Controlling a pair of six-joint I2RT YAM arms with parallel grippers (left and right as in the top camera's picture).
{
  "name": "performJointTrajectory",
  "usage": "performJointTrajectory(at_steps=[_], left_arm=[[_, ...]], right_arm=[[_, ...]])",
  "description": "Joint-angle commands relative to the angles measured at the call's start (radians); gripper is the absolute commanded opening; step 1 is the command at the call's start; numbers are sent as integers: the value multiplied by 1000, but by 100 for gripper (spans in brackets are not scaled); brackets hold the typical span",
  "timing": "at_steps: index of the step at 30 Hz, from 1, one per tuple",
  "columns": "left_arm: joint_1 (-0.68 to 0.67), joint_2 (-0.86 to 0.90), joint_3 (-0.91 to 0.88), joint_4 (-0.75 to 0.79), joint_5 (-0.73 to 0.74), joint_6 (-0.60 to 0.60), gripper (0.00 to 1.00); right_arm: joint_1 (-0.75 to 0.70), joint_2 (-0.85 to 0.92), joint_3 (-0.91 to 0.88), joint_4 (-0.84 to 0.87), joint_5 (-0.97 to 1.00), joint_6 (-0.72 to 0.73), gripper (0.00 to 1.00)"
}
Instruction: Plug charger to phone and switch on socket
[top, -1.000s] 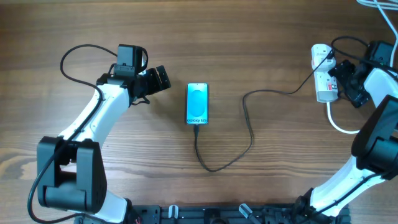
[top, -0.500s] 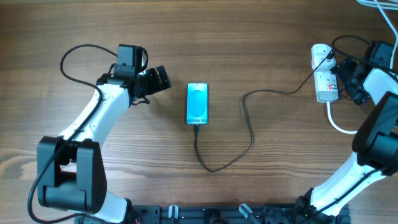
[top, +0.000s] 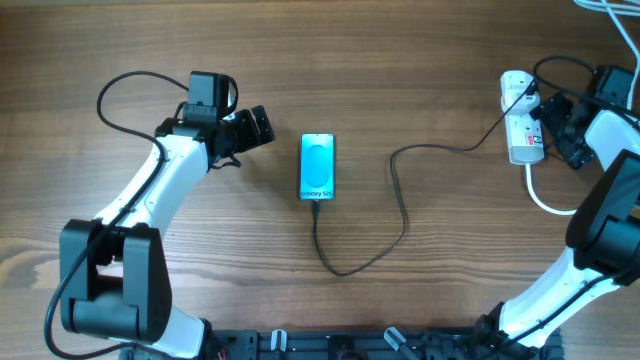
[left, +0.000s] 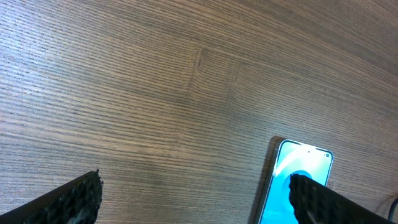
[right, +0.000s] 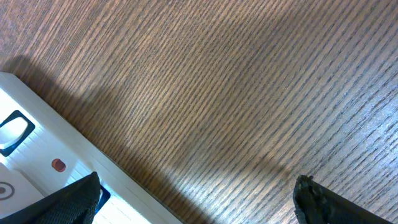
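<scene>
The left arm (top: 150, 200) reaches up the left side of the desk (top: 440, 60). The left end effector (top: 258, 125) is released: in the wrist view its fingers (left: 74, 199) sit wide apart at the two lower corners, with bare wood between them. It hangs just left of the phone's far end and holds nothing.

The phone (top: 317, 167) lies flat near the middle of the desk, long side running away from the robot, screen glowing cyan. The left wrist view catches its far end (left: 292, 168) beside the right-hand finger.

The charger (top: 400, 215) meets the near end of the phone. From there it loops toward the robot, swings right and up, then runs across to the far end of the socket.

The socket (top: 522, 125) lies at the far right, lengthwise like the phone. A white lead (top: 540, 197) curls out from its near end. The right wrist view shows its edge (right: 31, 168) with a red mark at lower left.

The right end effector (top: 558, 130) is just beside the socket's right edge. It is released too, its fingers (right: 68, 202) spread wide, one over the socket's rim. Contact cannot be told.
</scene>
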Motion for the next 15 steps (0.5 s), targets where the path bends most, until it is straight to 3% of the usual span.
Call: performJointTrajectory(at_steps=[1, 7, 15], left_arm=[[2, -7, 3, 0, -13, 5, 100], [2, -7, 3, 0, -13, 5, 100], [2, -7, 3, 0, -13, 5, 100]], right_arm=[[7, -27, -10, -1, -13, -3, 100], [7, -42, -10, -13, 122, -5, 100], [10, -76, -10, 11, 9, -6, 100]])
